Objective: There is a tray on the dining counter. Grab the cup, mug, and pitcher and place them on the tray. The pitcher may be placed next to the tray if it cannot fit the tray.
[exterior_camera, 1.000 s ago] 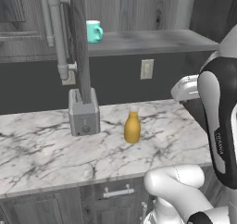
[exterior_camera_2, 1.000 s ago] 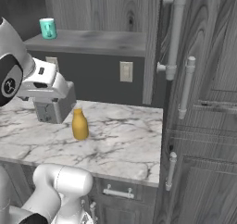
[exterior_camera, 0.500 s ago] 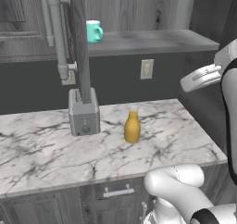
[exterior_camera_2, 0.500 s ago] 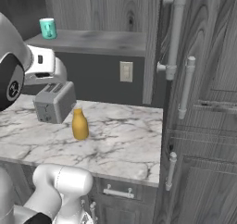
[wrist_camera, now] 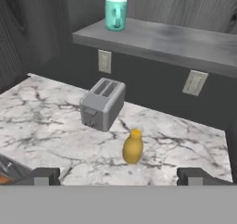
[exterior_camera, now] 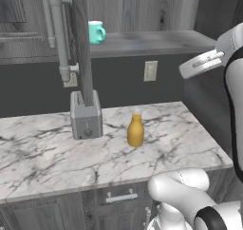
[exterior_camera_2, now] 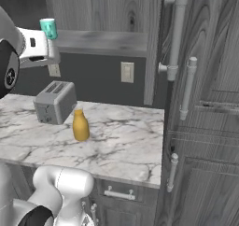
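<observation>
Left base view: the pitcher [exterior_camera: 135,130] stood upright on the marble desk [exterior_camera: 42,158], just right of the grey toaster [exterior_camera: 86,115] and a little nearer than it, the two apart. Up on the grey shelf [exterior_camera: 152,40] against the back wall sat the mug [exterior_camera: 96,33], at the shelf's left end, beside a dark vertical panel carrying a pale pipe-like handle [exterior_camera: 57,32]. A white wall outlet [exterior_camera: 150,71] showed below the shelf. The arm rose on the right of the picture, its white link high above the desk's right edge.

Right base view: same scene from the other side. The pitcher [exterior_camera_2: 80,125] stood on the desk [exterior_camera_2: 121,141], near and right of the toaster [exterior_camera_2: 55,102], free of it. The mug [exterior_camera_2: 48,28] sat on the shelf [exterior_camera_2: 107,39], far left, partly behind the arm's white link. The outlet [exterior_camera_2: 126,72] was on the dark wall, and tall wood cabinet doors with pale bar handles [exterior_camera_2: 186,87] stood on the right.

Hand view: the jaws [wrist_camera: 118,176] were spread wide, holding nothing, both dark tips at the bottom with the pitcher [wrist_camera: 133,147] between them and farther off on the desk [wrist_camera: 41,116]. The toaster [wrist_camera: 102,103] stood beyond it to the left, and the mug [wrist_camera: 115,14] stood on the shelf [wrist_camera: 176,41] above, handle facing the camera. Two outlets [wrist_camera: 104,61] showed on the wall.
</observation>
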You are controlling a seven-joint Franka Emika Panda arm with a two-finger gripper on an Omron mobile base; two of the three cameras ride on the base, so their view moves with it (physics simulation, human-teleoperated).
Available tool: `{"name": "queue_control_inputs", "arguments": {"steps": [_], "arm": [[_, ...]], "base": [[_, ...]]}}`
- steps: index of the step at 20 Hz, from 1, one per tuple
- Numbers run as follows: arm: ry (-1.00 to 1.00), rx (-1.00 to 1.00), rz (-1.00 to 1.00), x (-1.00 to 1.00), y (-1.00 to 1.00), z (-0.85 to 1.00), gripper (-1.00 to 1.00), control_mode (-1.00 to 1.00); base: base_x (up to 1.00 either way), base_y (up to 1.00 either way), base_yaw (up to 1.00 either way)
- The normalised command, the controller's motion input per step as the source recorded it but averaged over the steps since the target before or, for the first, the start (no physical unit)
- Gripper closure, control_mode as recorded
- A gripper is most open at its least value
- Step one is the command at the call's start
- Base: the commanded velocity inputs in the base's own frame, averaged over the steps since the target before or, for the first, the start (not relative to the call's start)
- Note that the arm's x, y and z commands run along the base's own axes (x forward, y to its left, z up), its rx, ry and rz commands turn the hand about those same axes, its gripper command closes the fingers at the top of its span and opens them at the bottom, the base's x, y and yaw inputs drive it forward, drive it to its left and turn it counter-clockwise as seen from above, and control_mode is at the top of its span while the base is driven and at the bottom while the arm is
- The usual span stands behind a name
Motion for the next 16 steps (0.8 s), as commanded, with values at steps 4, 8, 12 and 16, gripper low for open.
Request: {"name": "queue_control_inputs", "arguments": {"steps": [4, 8, 12, 16], "arm": [[-0.05, 0.04, 0.0, 0.4, 0.12, 0.28, -1.0, -1.0], [-0.05, 0.07, 0.0, 0.46, 0.01, 0.08, -1.0, -1.0], [-0.08, 0.05, 0.02, 0.41, 0.06, 0.0, -1.0, -1.0], [-0.1, 0.02, 0.01, 0.41, 0.2, 0.0, -1.0, -1.0]], "base": [[0.0, 0.0, 0.0], [0.0, 0.0, 0.0], [0.0, 0.0, 0.0], [0.0, 0.0, 0.0]]}}
